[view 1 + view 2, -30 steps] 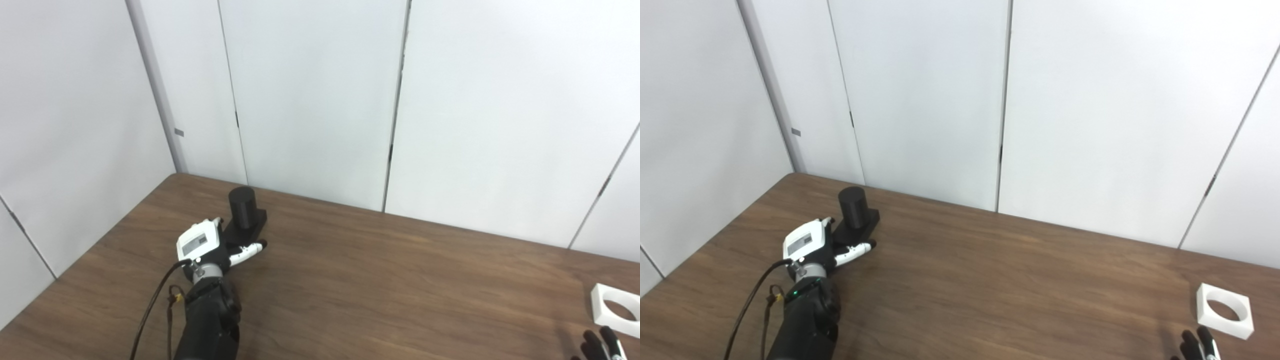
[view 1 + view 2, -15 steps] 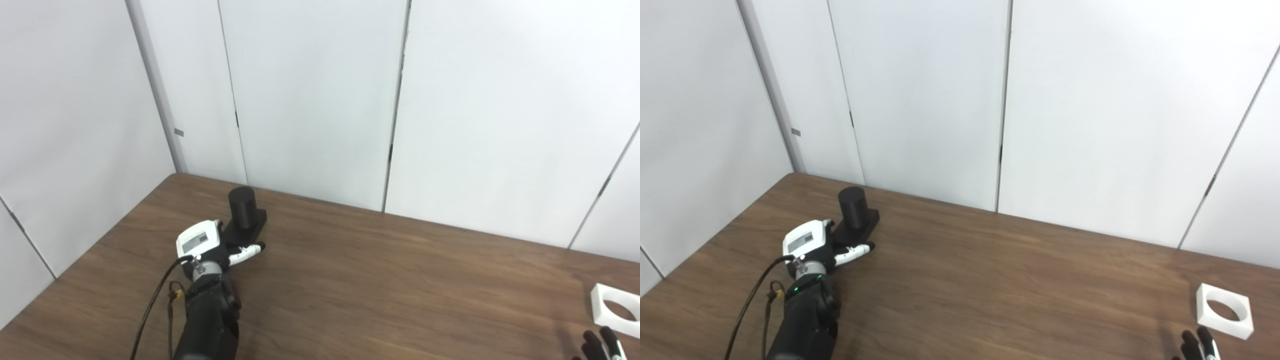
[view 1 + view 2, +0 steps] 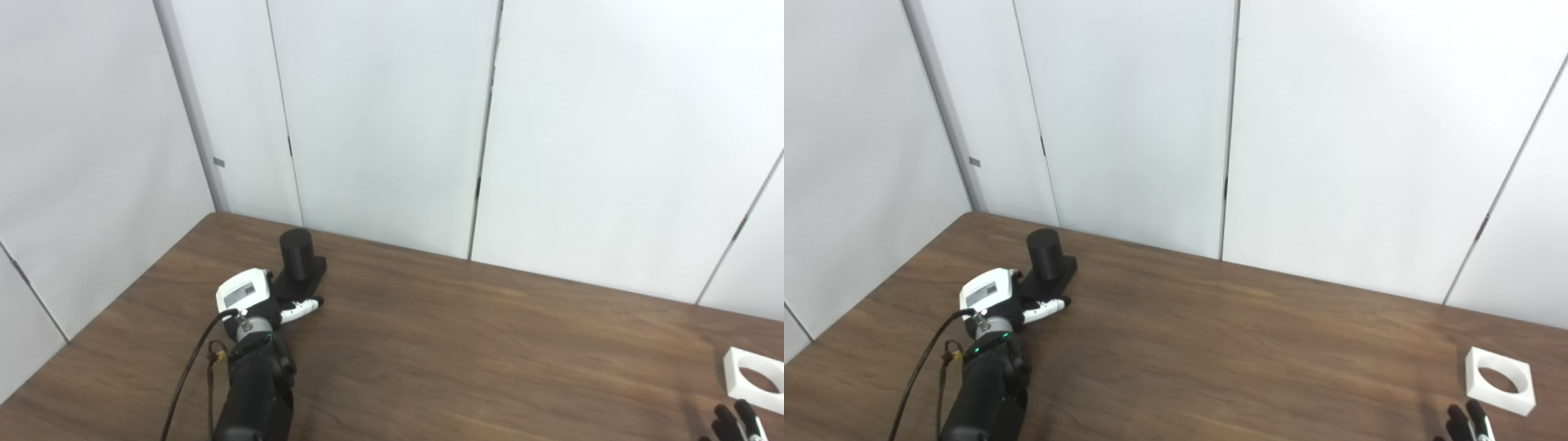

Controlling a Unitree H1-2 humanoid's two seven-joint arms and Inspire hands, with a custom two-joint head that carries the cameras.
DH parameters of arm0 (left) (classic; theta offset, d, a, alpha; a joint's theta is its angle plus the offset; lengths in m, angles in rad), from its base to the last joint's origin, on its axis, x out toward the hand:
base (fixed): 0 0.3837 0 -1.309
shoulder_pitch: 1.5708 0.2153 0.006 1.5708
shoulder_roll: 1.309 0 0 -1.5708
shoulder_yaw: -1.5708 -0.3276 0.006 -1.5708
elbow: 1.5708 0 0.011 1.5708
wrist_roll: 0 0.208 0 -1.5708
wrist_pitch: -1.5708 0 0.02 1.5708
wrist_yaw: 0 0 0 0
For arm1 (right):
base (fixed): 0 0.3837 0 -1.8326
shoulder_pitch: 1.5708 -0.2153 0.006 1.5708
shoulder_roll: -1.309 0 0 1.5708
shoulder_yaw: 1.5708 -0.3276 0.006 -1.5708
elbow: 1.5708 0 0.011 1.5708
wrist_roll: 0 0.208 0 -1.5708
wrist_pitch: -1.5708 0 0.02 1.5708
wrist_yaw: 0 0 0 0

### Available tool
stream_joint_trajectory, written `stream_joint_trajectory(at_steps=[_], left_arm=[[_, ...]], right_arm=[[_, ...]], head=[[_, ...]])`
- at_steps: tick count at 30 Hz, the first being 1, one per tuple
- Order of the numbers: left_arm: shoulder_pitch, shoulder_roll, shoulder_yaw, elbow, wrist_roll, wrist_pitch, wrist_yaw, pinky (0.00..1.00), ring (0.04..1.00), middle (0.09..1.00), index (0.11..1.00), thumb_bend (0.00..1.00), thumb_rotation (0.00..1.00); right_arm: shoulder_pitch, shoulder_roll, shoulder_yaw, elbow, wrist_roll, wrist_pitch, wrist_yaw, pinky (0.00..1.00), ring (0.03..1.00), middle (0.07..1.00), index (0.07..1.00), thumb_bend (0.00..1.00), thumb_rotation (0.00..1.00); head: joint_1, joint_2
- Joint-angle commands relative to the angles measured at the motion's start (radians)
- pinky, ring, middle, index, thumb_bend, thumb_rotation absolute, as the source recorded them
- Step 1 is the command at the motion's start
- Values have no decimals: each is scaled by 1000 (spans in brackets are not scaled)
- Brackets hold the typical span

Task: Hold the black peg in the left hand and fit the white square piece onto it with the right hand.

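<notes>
the table [image 3: 465, 343] is dark brown wood with a long grain, and its far edge runs along white wall panels [image 3: 380, 122] split by thin dark seams. the far left corner of the table sits where two walls meet. a wide stretch of bare wood lies open between the two hands, most of the middle and right of the top.

the peg [image 3: 297, 252] is a matte black cylinder standing upright on a flat black rectangular base, near the far left corner and close to the far edge, with a little room between it and the wall. the left hand [image 3: 257, 300] is right at the near side of that base. its back is a glossy white plate with a grey label, over a black body, and a black cable loops down from the wrist along the dark forearm. a white finger [image 3: 301, 306] with a black tip reaches along the near right edge of the base; the other fingers are hidden behind the hand, so whether it is closed on the base or only resting against it cannot be told.

the square [image 3: 1499, 380] is a white block with a round hole through it, lying flat near the right edge of the table, well apart from the peg. the right hand [image 3: 1469, 424] shows only as black fingertips at the bottom edge, near the square but not touching it; its state cannot be told.
</notes>
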Motion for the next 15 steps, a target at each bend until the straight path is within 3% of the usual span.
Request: stream_joint_trajectory(at_steps=[1,10,15], left_arm=[[-50,35,-9,-9,20,-3,-4,872,927,913,853,784,646],[-44,41,-33,10,24,-3,12,789,857,841,784,780,589],[-42,38,-34,28,-4,-3,39,774,844,841,781,774,486]], right_arm=[[127,10,12,-49,6,-22,12,952,992,964,1000,732,963],[130,10,16,-56,-10,-25,8,960,992,965,1000,705,982],[132,16,13,-62,-29,-15,-4,989,988,949,991,696,981]], head=[[0,0],[-7,5],[-10,4]])
